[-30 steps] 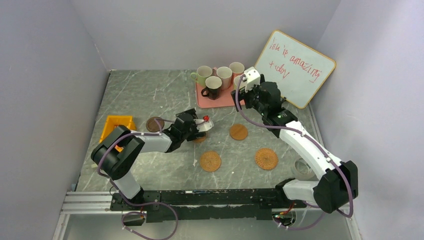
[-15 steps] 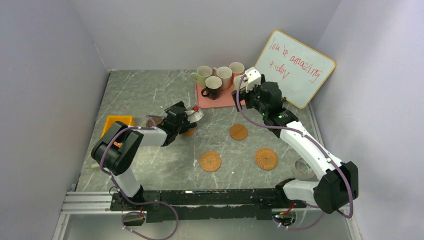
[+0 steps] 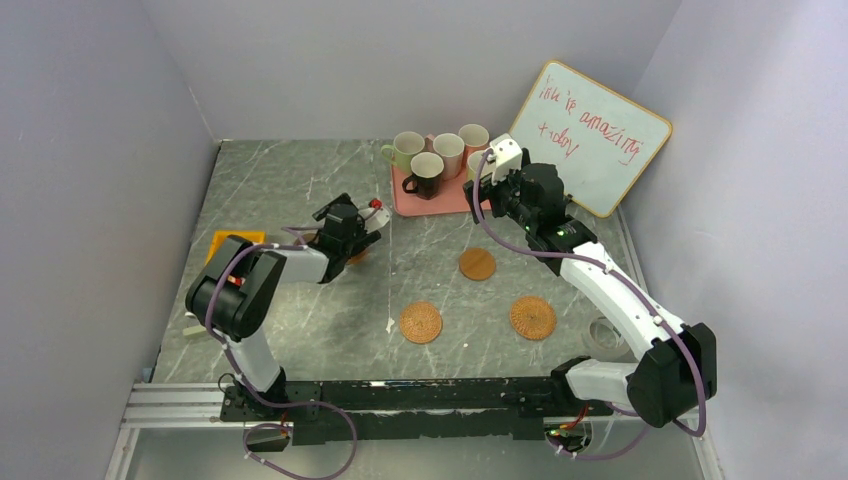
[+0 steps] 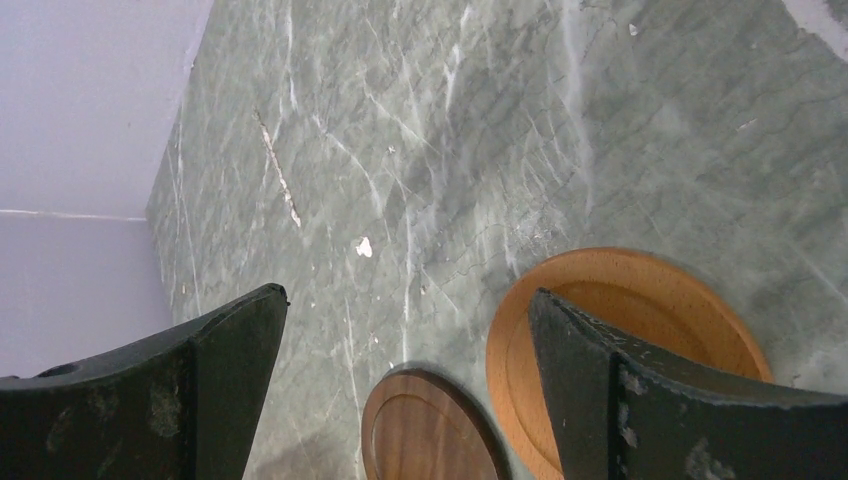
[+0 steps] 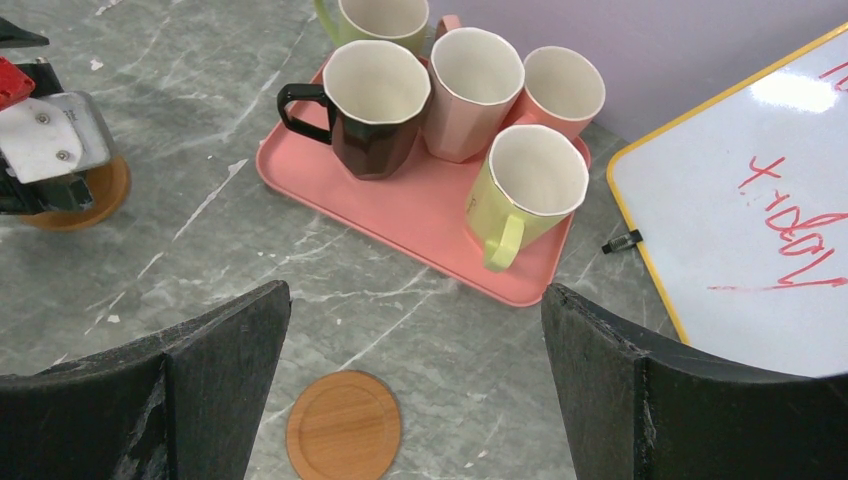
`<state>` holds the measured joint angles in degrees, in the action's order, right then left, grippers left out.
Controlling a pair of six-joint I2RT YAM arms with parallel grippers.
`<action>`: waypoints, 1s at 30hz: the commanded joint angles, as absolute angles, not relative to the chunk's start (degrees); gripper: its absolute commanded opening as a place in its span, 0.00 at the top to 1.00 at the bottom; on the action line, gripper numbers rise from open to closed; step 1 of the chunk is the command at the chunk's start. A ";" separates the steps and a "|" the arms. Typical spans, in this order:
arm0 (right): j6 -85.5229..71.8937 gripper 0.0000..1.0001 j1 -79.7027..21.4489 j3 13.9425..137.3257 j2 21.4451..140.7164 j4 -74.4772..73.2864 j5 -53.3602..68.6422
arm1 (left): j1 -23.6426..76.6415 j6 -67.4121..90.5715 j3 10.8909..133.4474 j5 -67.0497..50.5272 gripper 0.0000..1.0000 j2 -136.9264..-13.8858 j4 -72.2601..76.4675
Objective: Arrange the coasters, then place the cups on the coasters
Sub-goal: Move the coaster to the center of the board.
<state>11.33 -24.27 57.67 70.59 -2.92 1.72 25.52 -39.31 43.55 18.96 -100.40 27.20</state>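
Note:
My left gripper (image 4: 408, 293) is open, low over the marble table, with a dark brown coaster (image 4: 430, 432) below the gap. An orange coaster (image 4: 620, 305) lies partly behind its right finger (image 4: 640, 400). From above, that gripper (image 3: 345, 235) sits left of centre. Three more orange coasters (image 3: 477, 264) (image 3: 421, 322) (image 3: 532, 317) are spread across the middle. The cups stand on a pink tray (image 5: 440, 225): a dark brown one (image 5: 365, 110), two pink (image 5: 470, 90) (image 5: 562, 92), two green (image 5: 528, 188) (image 5: 380, 18). My right gripper (image 5: 415, 290) hangs open in front of the tray, holding nothing.
A whiteboard (image 3: 590, 138) with red writing leans at the back right, just behind the right arm. An orange bin (image 3: 225, 243) sits by the left wall. A clear tape roll (image 3: 607, 337) lies near the right arm's base.
My left gripper has swung a little left and back, from just left of the table's middle towards the dark brown coaster; the orange coaster beneath it now shows farther left. The right arm has barely moved.

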 commanded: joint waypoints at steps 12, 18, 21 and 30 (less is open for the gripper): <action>11.16 0.00 -23.64 57.74 69.97 -0.18 2.81 | 18.59 -34.78 43.22 19.70 0.04 -91.03 19.31; 11.16 0.00 -23.52 57.74 69.86 -0.22 2.90 | 18.30 -36.43 41.27 24.03 0.04 -93.25 19.90; 11.16 0.01 -23.44 57.74 69.87 -0.18 2.99 | 17.64 -36.66 41.21 26.25 0.04 -95.17 20.70; 11.25 0.01 -23.31 57.74 69.88 -0.18 2.99 | 17.05 -33.52 40.37 21.47 0.04 -92.73 20.23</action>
